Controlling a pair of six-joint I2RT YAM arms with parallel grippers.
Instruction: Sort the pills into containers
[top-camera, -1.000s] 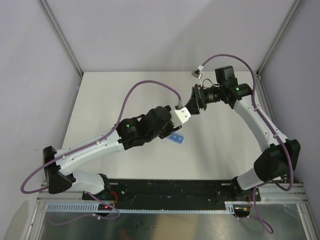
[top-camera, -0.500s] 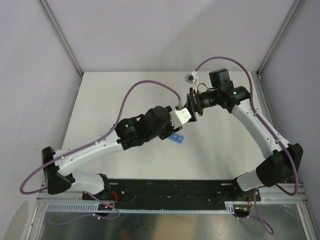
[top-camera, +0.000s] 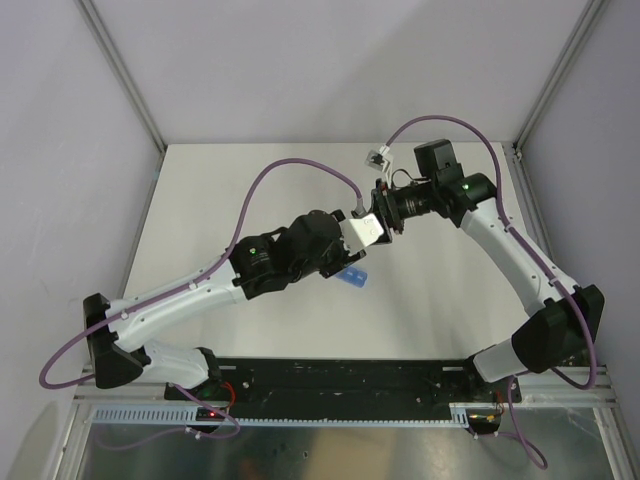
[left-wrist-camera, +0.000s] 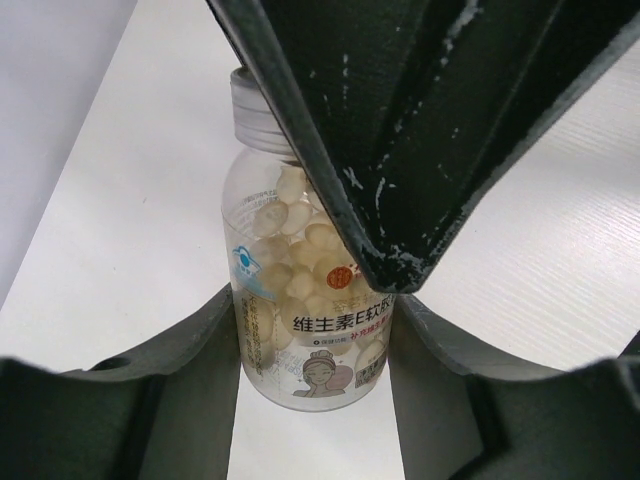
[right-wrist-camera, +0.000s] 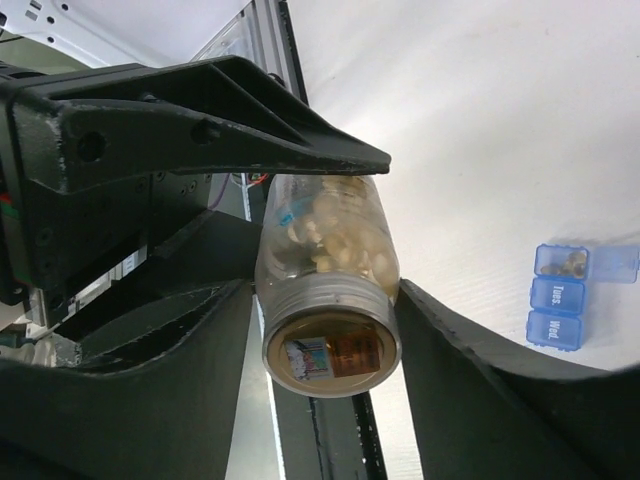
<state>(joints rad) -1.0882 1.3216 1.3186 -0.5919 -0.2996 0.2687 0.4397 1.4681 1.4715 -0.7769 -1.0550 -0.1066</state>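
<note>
A clear pill bottle full of pale pills is held in the air between both arms. My left gripper is shut on its body; the left wrist view shows the labelled bottle between my fingers. My right gripper is closed round its silver-rimmed cap, with fingers against both sides. The light-blue pill box lies on the table below the bottle. In the right wrist view, the pill box has one compartment open with pills inside.
The white table is bounded by grey walls and metal corner posts. Purple cables loop over both arms. A black rail runs along the near edge by the arm bases.
My right gripper has moved left and closed in on the bottle's cap. My left arm has held the bottle almost still.
</note>
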